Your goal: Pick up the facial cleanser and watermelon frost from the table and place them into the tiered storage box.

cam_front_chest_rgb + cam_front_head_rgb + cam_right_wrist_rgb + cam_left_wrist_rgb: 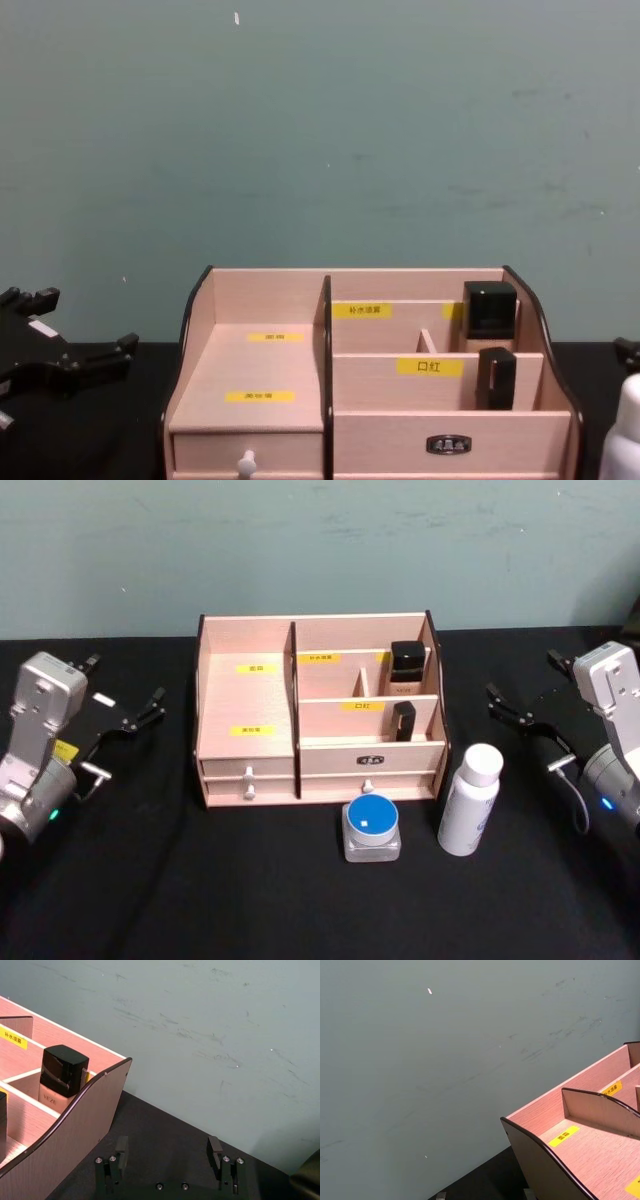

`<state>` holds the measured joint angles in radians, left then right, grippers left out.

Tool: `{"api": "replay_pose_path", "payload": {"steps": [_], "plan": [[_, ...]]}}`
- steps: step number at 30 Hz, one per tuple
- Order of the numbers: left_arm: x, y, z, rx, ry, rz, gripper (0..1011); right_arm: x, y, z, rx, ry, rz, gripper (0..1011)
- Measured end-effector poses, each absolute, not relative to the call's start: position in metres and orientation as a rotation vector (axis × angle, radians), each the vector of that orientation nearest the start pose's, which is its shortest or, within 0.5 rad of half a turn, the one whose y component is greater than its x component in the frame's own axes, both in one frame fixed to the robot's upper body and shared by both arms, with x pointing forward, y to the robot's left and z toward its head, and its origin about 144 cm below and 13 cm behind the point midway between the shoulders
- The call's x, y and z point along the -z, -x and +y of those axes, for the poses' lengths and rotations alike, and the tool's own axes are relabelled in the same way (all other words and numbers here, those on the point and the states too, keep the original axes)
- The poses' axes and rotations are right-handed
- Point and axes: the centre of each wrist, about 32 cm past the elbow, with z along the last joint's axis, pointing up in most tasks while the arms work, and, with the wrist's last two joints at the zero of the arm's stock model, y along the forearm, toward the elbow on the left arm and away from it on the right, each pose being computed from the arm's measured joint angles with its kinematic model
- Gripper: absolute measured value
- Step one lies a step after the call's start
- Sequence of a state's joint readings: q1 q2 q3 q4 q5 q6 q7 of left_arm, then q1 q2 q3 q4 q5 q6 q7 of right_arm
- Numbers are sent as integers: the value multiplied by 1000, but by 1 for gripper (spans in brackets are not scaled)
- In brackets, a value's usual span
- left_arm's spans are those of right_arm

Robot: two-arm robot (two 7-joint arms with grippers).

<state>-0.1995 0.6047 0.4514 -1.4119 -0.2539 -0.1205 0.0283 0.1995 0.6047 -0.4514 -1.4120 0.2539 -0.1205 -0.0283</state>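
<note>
The facial cleanser [470, 800], a tall white bottle with a rounded cap, stands on the black table just right of the tiered storage box [240, 700]. Its cap also shows in the chest view's lower right corner [630, 420]. The watermelon frost [371, 830], a squat clear jar with a blue lid, sits in front of the box's right drawer. My left gripper [125, 685] hovers open to the left of the box, holding nothing. My right gripper [527, 685] is open to the right of the box, behind the bottle; the right wrist view shows its fingers [121, 1146] spread and empty.
Two black square-capped items [407, 668] [403, 720] stand in the box's right compartments; the wide left compartment is bare. The box's curved side wall [65, 1145] is close to my right gripper. A teal wall stands behind the table. Black tabletop lies free in front.
</note>
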Motion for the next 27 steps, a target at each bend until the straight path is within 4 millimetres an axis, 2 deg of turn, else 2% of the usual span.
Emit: {"api": "replay_pose_path", "payload": {"steps": [27], "plan": [[-1140, -489, 310, -1248, -304, -285, 1001, -1140, -489, -310, 1248, 304, -285, 1000]]}}
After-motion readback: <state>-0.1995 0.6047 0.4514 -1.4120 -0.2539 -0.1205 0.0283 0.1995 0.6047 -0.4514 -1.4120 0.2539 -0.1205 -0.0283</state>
